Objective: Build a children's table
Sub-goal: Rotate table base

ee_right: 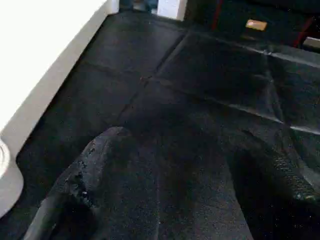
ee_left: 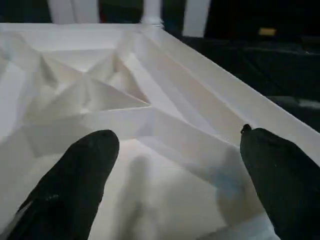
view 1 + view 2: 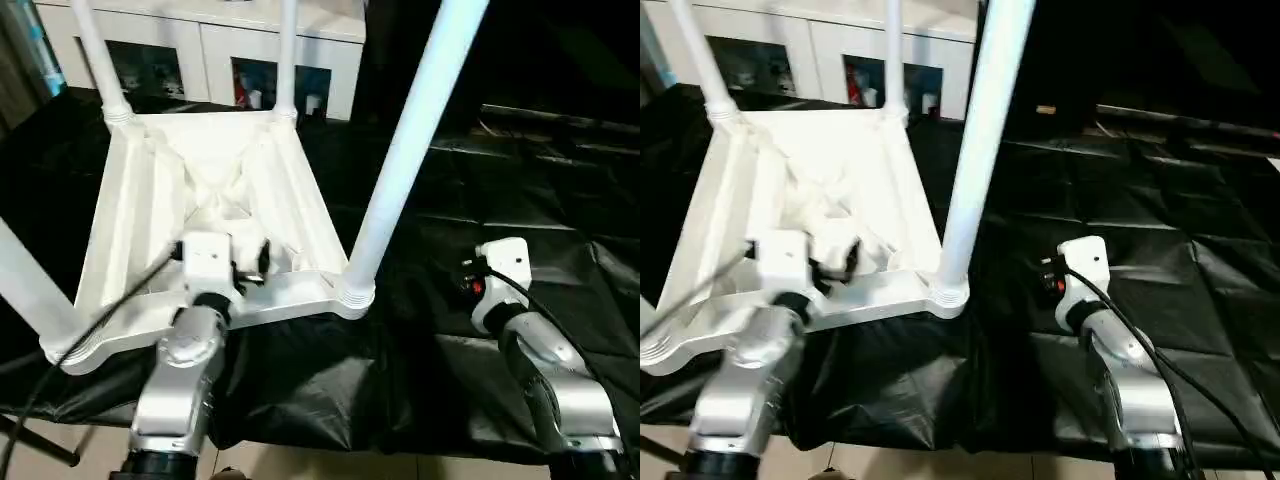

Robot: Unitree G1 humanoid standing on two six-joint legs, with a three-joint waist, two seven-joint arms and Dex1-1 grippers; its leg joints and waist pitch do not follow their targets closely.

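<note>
Our left gripper [image 2: 172,195] hovers, jaws spread and empty, over the upturned children's table [image 3: 215,190]; our right gripper [image 1: 195,185], jaws also apart, sits beside it

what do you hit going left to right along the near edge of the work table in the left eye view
near-left leg → left claw over the upturned children's table → near-right leg → bare black cloth → right arm
</note>
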